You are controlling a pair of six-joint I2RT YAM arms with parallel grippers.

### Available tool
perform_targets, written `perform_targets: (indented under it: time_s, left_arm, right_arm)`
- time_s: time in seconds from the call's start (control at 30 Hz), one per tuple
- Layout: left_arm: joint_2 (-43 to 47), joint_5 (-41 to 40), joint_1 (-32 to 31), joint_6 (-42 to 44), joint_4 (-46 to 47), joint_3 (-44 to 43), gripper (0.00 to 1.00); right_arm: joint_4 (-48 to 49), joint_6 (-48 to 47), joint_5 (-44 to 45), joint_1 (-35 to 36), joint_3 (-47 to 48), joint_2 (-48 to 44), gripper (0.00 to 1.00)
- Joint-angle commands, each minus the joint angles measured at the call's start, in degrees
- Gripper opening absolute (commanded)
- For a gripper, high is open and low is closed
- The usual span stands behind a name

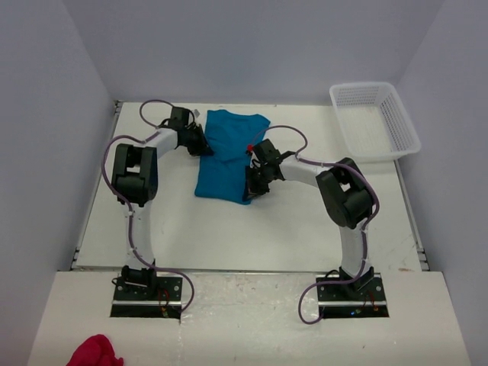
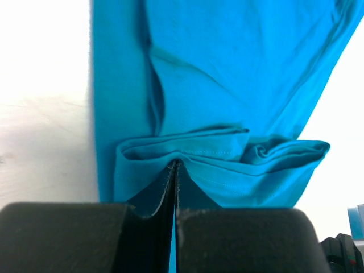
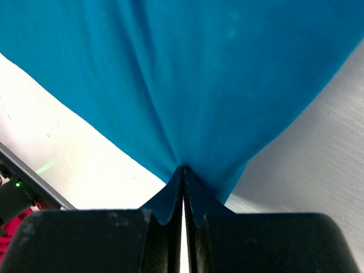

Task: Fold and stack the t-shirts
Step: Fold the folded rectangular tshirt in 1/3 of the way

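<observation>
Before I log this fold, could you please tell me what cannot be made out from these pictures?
Top view: the right hand and its arm cover the t-shirt's near right corner.
Top view: the left hand hides the t-shirt's left edge.
Wrist views: frame edges cut the t-shirt off, so its folds cannot be counted.
Top view: the bottom edge cuts the pink cloth; its kind is unclear.

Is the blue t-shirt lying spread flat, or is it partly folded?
Partly folded: the t-shirt is a narrow bundle, and the left wrist view shows layers doubled over at its edge.
</observation>
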State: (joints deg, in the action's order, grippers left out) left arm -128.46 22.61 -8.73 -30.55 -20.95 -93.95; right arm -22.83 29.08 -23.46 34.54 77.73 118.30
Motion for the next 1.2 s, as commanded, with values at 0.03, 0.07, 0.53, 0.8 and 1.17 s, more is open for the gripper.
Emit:
perform_targets:
  time_s: [0.03,0.07,0.53,0.8,1.17]
  left_arm:
    - [1.3,-8.9,3.5,4.3,0.6,4.1,0.0]
    - [1.8,-9.5,3.5,4.5,0.9,5.1,0.0]
    - [16.2,-10.8,2.1,1.0,9.7,22.8,0.0]
    - [16.4,-11.7,-0.8,0.6,10.5,29.2,0.0]
    - [23.8,-14.7,-7.5,-1.6,13.0,39.3,0.0]
  right_arm:
    - [-4.8,0.9,5.1,0.9,-5.0,1.1,0.0]
    - [-4.5,1.1,5.3,0.9,-5.3,0.8,0.0]
    - [-0.5,1.9,4.9,0.7,-13.7,-2.9,0.0]
    - [5.3,4.6,4.7,1.7,-23.8,-8.0,0.0]
    - [12.5,14.6,9.7,10.5,-40.8,-20.7,0.0]
